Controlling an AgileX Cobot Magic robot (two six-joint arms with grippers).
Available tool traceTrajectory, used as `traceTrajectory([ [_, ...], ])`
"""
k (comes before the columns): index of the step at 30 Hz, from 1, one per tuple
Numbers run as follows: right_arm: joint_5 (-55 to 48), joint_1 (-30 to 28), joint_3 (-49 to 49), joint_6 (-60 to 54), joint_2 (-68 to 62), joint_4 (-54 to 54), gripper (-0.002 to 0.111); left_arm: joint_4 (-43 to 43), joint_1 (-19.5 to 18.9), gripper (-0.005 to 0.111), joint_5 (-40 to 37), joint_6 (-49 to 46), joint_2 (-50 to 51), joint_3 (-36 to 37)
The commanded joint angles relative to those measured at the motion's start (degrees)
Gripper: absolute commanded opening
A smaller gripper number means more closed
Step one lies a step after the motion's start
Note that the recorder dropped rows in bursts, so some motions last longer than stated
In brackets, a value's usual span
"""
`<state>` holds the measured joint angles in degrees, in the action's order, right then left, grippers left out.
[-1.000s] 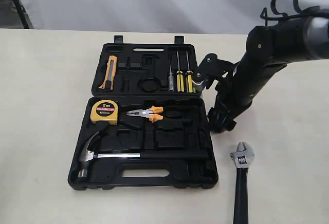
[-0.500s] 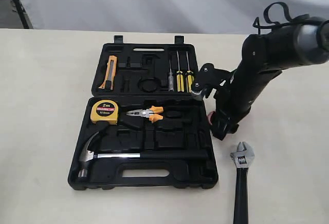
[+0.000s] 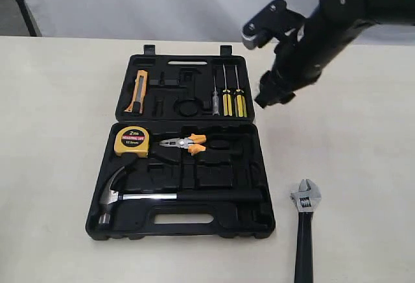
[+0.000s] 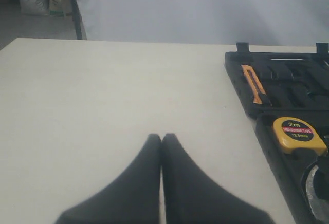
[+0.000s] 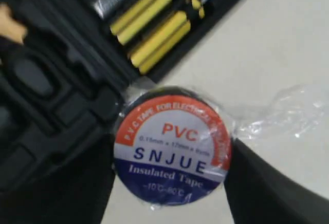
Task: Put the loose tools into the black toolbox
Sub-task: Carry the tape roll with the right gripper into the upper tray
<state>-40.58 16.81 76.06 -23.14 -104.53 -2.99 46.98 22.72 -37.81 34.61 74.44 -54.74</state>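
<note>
The black toolbox [image 3: 214, 180] lies open on the table, both halves flat. The claw hammer [image 3: 162, 196] rests in the recess along its near half. The adjustable wrench [image 3: 304, 221] lies loose on the table to the right of the box. My right gripper [image 3: 271, 95] hangs in the air beside the far half's right edge, shut on the plastic-wrapped tape roll [image 5: 172, 147], whose PVC label faces the wrist camera; the exterior view hides the roll. In the left wrist view my left gripper [image 4: 162, 137] is shut and empty over bare table left of the toolbox [image 4: 277, 62].
A yellow tape measure [image 3: 132, 141] and orange-handled pliers [image 3: 185, 143] sit in the near half. An orange utility knife [image 3: 138, 91] and yellow screwdrivers [image 3: 227, 98] fill the far half. A round recess [image 3: 189, 108] shows between them.
My right arm has risen from the table beside the box's right edge and swung toward the far half, carrying the tape roll. The wrench and hammer have not moved.
</note>
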Motion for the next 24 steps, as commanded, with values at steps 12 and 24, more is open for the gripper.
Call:
traceTrajectory([
  [12,-18.63,10.28,42.67,23.14,-33.16,1.66,0.017,-0.78,-0.19,0.001,0.97,0.59,-0.46,0.53],
  [24,-18.47,10.28,45.91,26.57,-36.25,2.99,0.042,-0.78,-0.19,0.001,0.97,0.59,-0.46,0.53],
])
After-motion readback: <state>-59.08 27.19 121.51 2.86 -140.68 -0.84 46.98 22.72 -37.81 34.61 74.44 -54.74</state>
